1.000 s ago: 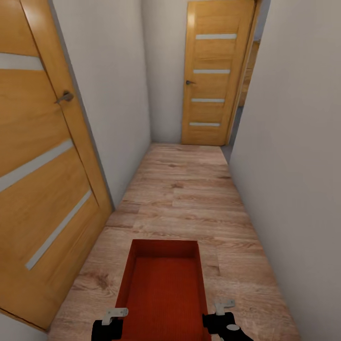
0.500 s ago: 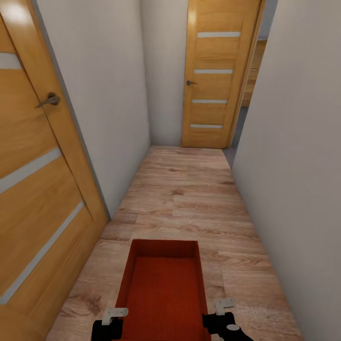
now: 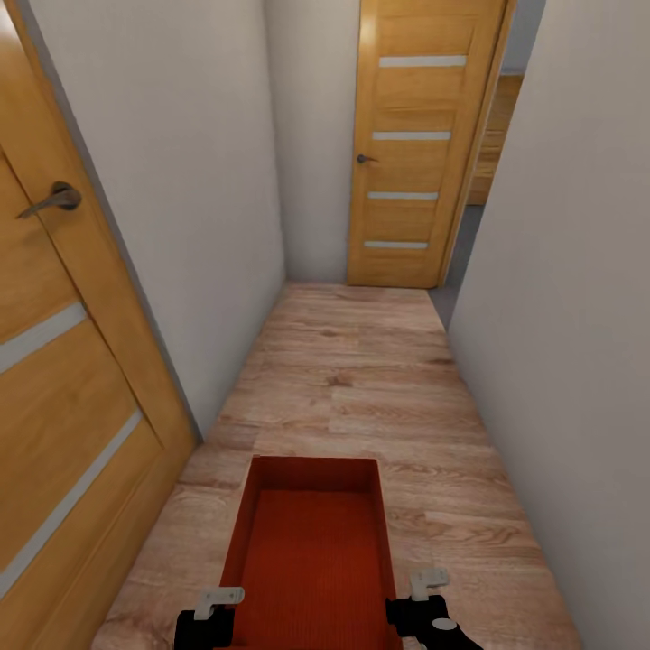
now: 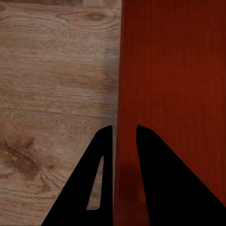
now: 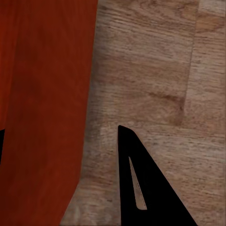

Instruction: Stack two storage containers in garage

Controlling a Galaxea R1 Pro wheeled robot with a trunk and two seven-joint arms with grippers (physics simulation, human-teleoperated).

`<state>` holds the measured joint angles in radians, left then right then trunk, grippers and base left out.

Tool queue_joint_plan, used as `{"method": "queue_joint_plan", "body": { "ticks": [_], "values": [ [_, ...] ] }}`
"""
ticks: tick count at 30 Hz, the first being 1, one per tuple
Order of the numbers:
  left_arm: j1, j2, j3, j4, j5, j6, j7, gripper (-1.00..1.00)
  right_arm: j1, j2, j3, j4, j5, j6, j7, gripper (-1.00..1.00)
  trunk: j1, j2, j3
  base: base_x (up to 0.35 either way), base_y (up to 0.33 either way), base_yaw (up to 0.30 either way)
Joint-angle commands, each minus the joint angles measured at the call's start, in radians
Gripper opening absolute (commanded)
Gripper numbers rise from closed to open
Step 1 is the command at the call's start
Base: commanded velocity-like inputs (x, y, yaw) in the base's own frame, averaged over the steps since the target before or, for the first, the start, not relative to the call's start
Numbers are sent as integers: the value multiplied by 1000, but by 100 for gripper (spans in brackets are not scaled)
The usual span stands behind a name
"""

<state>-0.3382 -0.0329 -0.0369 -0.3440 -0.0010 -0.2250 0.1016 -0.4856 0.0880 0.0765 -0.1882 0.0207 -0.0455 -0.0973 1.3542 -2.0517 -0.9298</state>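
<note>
Transit leg, by the look of it: one storage container [image 3: 311, 551] is carried out in front of the robot, held above the wood-plank floor [image 3: 361, 379] of a narrow corridor, long axis pointing down the hall. The left gripper [image 4: 124, 134] pinches the tub's left wall, one finger either side of the rim; the right gripper [image 5: 66, 129] straddles the right wall, one finger outside over the planks, the other barely showing at the frame edge inside the tub, so it reads as clamped too. Tub is empty, ribbed base visible. Second container isn't accounted for here. Still planks underfoot, no concrete, so likely the garage isn't reached yet and set-down is not yet due. Pale grey-white walls close on both sides; a wooden door with a lever handle [image 3: 54, 199] stands very near on the left, another wooden door [image 3: 411, 144] at the far end, with an opening just right of it. Next move probably calls for driving straight on, keeping centred so the tub and elbows clear the left door, then turning right at the end. Grip should stay level and symmetric.
</note>
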Motion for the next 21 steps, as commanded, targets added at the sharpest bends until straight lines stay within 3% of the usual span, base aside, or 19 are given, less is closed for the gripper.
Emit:
{"method": "queue_joint_plan", "body": {
  "ticks": [1,21],
  "values": [
    [-1,1,6,0,-1,-4,15,-100,-1,-1,5,1,4,-2,-10,-100,0,0,-1,347,0,0],
    [-1,1,6,1,-1,-4,15,-100,-1,-1,5,2,4,-2,-10,-100,0,0,-1,347,0,0]
  ]
}}
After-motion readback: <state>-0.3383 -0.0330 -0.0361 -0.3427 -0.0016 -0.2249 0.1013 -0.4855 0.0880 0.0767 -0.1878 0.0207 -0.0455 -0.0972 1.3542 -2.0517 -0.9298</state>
